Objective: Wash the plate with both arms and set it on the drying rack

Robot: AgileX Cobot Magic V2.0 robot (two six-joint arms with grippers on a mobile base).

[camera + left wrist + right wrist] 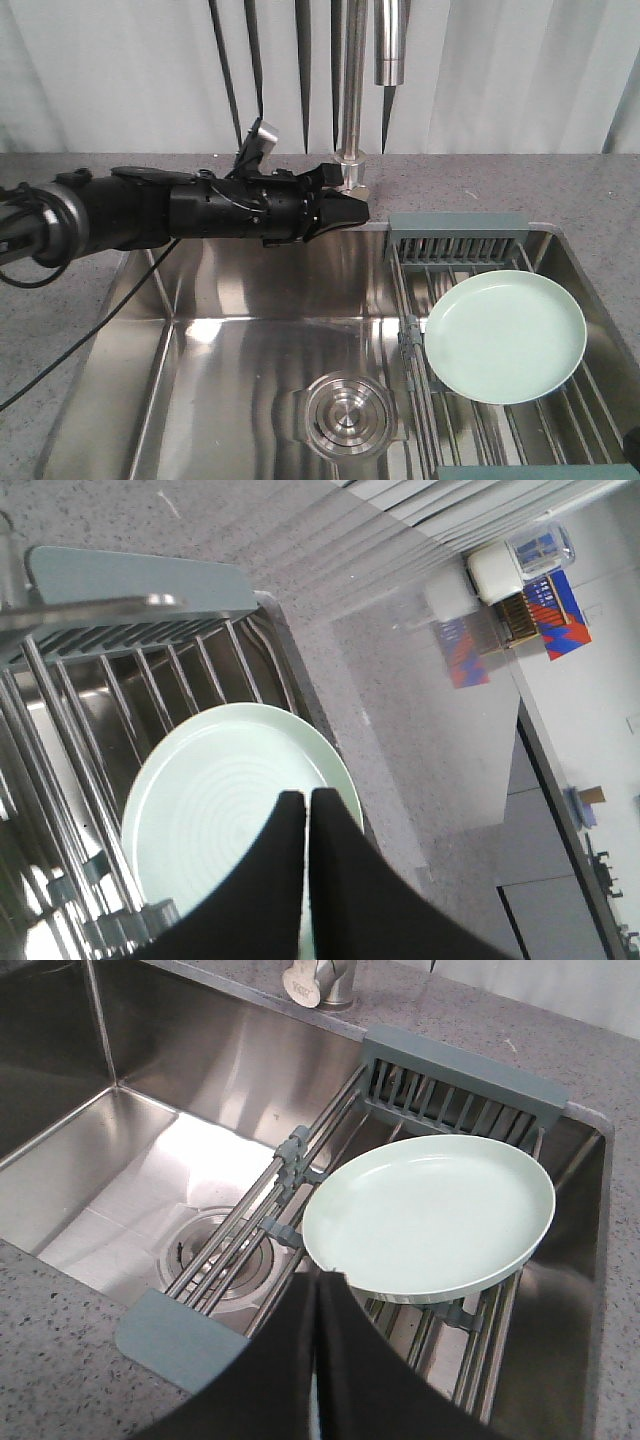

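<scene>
The pale green plate [505, 335] lies flat, face up, on the steel bars of the drying rack [457, 237], which spans the right side of the sink [230, 330]. The left hand [352, 211] reaches out level over the back of the basin, its two dark fingers [335, 880] pressed tip to tip with only a hairline seam between them and nothing held; the plate sits ahead of and below it, well apart, while the tap [352, 90] stands just behind its tip. From its wrist view the plate fills the space just beyond the fingertips, with the speckled grey surface [400, 710] running off to the far side. The right hand [318, 1290] hangs just short of the plate's near rim, fingers likewise drawn together and empty, the rack's grey-green end piece [175, 1340] just to its left and the drain [205, 1245] beyond that.
</scene>
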